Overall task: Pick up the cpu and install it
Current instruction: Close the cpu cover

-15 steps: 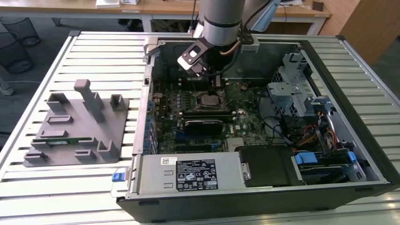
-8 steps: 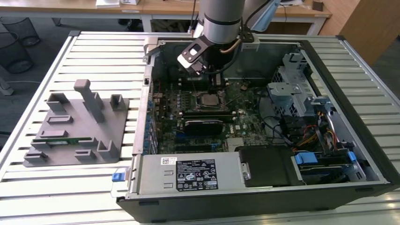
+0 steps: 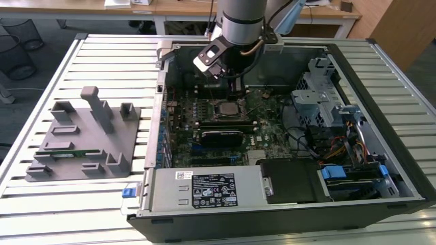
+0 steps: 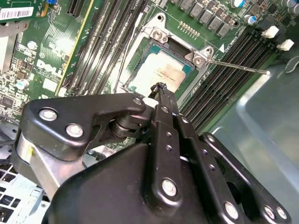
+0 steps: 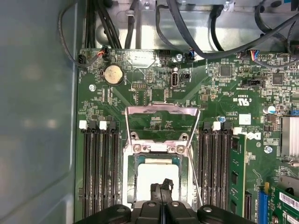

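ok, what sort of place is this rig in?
Probably a robotics lab or test workshop, not a factory line: an open desktop computer case sits on a slatted metal table beside a grey fixture plate, with office desks and wire bins behind.

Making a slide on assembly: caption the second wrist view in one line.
Shut gripper over the cpu lying in the open motherboard socket.

My jaws pinched together, tips just above cpu point(image 5: 156, 173) in socket. Open load plate point(image 5: 161, 110) stands up on one side, lever rod point(image 4: 238, 66) juts out alongside. RAM slots point(image 5: 99, 172) flank both sides, low. Case wall point(image 5: 37, 116) close beyond slots. Cables point(image 5: 196, 42) past board edge. Case open overhead: clear way in from above.
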`<control>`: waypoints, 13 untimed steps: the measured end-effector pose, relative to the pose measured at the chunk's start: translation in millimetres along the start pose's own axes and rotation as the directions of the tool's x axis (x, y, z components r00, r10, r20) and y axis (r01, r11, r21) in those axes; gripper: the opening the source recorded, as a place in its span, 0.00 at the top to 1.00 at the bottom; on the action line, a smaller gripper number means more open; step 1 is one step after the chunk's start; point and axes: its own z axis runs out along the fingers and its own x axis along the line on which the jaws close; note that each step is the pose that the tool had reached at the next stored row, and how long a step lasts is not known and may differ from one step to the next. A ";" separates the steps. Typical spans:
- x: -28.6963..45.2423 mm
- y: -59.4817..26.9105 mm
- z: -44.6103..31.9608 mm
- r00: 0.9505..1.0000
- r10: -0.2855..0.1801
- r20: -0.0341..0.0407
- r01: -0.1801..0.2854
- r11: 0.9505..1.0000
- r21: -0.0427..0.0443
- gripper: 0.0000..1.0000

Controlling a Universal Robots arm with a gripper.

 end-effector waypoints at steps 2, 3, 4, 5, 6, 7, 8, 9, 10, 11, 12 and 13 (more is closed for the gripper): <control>0.2 0.0 -3.1 1.000 0.000 0.000 0.000 1.000 0.000 0.89; 0.2 0.0 -5.4 1.000 0.000 0.000 0.000 1.000 0.000 0.89; 0.7 0.0 -17.9 1.000 0.000 0.001 0.000 1.000 0.000 0.89; 0.8 0.0 -22.0 1.000 0.000 0.002 0.000 1.000 0.000 0.89; 0.8 0.0 -25.8 1.000 0.000 0.002 0.000 1.000 0.000 0.89; 0.8 0.0 -28.8 1.000 0.000 0.002 0.000 1.000 0.000 0.89; 0.8 0.0 -30.0 1.000 0.000 0.003 0.000 1.000 0.000 0.89; 0.7 -0.1 -29.9 1.000 0.000 0.002 0.000 1.000 0.000 0.89; 0.2 -0.1 -30.0 1.000 0.000 0.002 0.000 1.000 0.000 0.89; -0.9 -0.1 -30.0 1.000 0.000 0.003 0.000 1.000 0.000 0.89; -3.3 -0.1 -30.0 1.000 0.000 0.003 0.000 1.000 0.000 0.89; -6.5 -0.1 -29.9 1.000 0.000 0.002 0.000 1.000 0.000 0.89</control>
